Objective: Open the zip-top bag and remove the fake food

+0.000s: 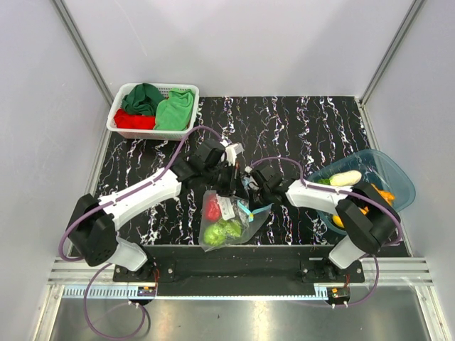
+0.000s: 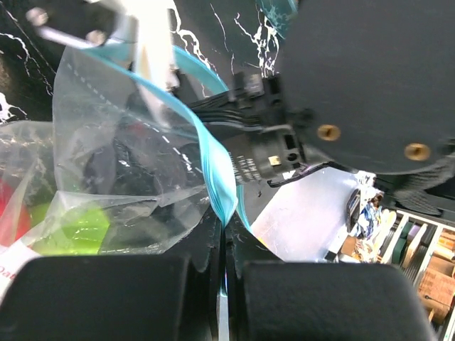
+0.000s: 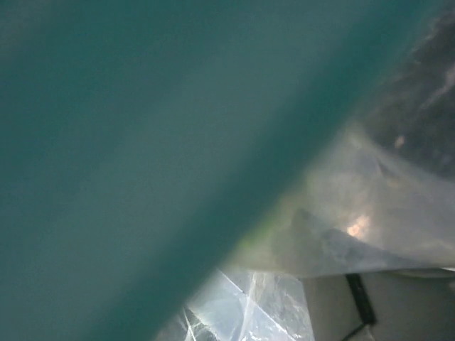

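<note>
Our zip-top bag (image 1: 226, 222) lies on the surface (image 1: 298, 128) with red and green fake food (image 1: 222, 231) inside, its blue zip strip (image 2: 213, 170) pinched in our left tool (image 2: 224, 245), whose fingers are closed tight on it. Our right tool (image 1: 254, 189) sits by the bag's blue zip strip; we cannot tell its grip. We judge the opening is in hand: next, pull the lips apart.

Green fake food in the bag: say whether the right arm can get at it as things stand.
Probably not yet. The green food lies deep in the bag, walled in by plastic, and the right fingers sit up at its blue zip strip, which the left fingers pinch.
</note>
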Motion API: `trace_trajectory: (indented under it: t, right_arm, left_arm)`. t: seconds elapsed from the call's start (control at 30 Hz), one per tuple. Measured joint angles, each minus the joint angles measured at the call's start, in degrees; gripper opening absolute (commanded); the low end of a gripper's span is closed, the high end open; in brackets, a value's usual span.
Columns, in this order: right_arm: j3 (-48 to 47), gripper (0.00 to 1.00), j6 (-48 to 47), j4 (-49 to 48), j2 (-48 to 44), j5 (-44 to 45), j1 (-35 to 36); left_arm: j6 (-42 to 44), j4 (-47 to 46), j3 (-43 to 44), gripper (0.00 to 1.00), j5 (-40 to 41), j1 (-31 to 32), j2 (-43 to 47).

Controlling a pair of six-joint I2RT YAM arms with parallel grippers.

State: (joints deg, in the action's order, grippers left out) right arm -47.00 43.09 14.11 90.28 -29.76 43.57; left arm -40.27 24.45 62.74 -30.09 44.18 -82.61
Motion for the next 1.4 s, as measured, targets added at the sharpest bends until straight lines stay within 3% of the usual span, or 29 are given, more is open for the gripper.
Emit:
trace_trajectory:
  t: [0.1,0.3,0.43,0.47,0.8,1.4]
  right_arm:
    - [-0.02,0.87,-0.87,-1.05,1.29,-1.40,0.28]
    - [-0.02,0.87,-1.70,-4.55,4.48,-2.93,0.87]
    - [-0.44,0.70,-1.77,-5.77,7.06,-3.02,0.94]
    - [-0.63,0.59,-1.70,-5.95,7.26,-2.75,1.01]
    - [-0.59,0.00,-0.46,-6.93,4.20,1.81,1.09]
    - [0.83,0.00,0.20,6.05,-18.51,9.84,-4.61]
  left_arm:
    - [0.17,0.09,0.28,0.00,-0.39,0.00,-0.28]
    - [0.37,0.09,1.01,0.00,-1.18,0.00,-1.31]
    - [0.39,0.13,1.60,0.00,-1.66,0.00,-2.62]
    - [0.37,0.15,1.75,0.00,-1.77,0.00,-2.97]
    - [0.42,0.31,1.75,0.00,-1.81,-0.94,-2.86]
    - [8.26,7.08,1.73,0.00,-0.85,-4.26,-0.98]
